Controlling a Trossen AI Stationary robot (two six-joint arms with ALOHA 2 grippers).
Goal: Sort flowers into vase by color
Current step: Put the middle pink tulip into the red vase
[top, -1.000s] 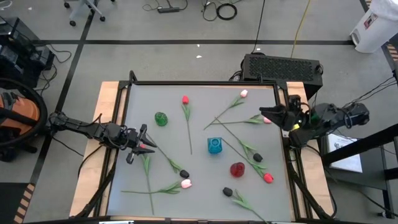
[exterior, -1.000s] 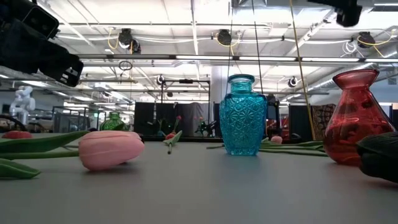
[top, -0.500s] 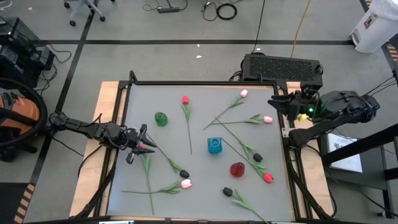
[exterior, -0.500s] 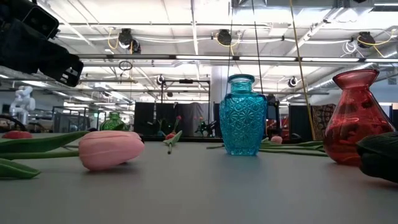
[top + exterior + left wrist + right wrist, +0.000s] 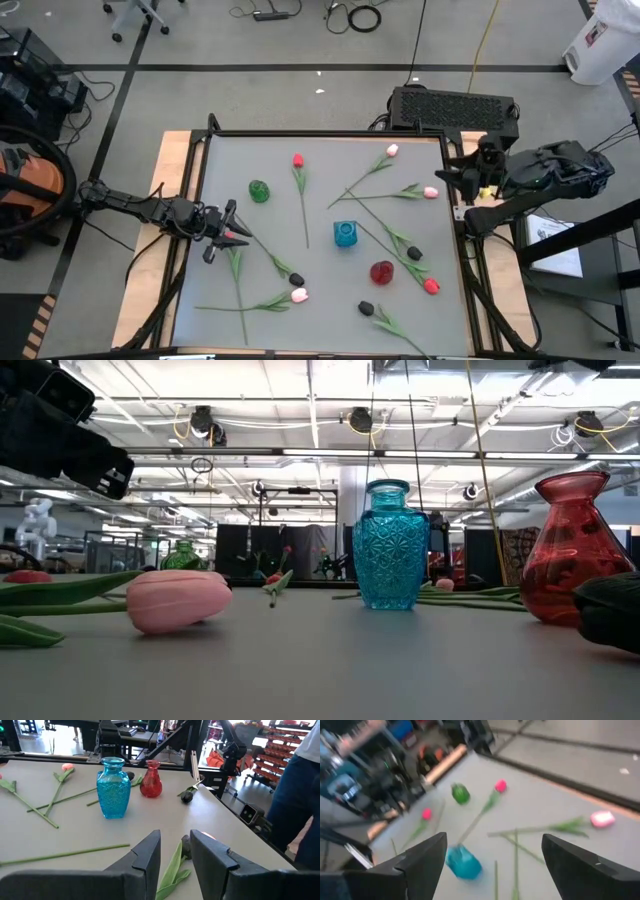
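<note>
The left gripper point(image 5: 232, 235) sits low at the table's point(image 5: 220, 170) left side, its jaws part open and empty above a black tulip point(image 5: 236, 240); in the left wrist view the green stem point(image 5: 172, 870) runs between the two dark fingers point(image 5: 147, 852). The right gripper point(image 5: 447, 172) hangs at the table's right edge, jaws spread wide and holding nothing — a pink tulip point(image 5: 430, 192) lies just beside it. The other flowers point(image 5: 300, 178) lie scattered on the grey top around three vases — green vase point(image 5: 259, 191), blue vase point(image 5: 345, 234), red vase point(image 5: 381, 271) — none standing in a vase
</note>
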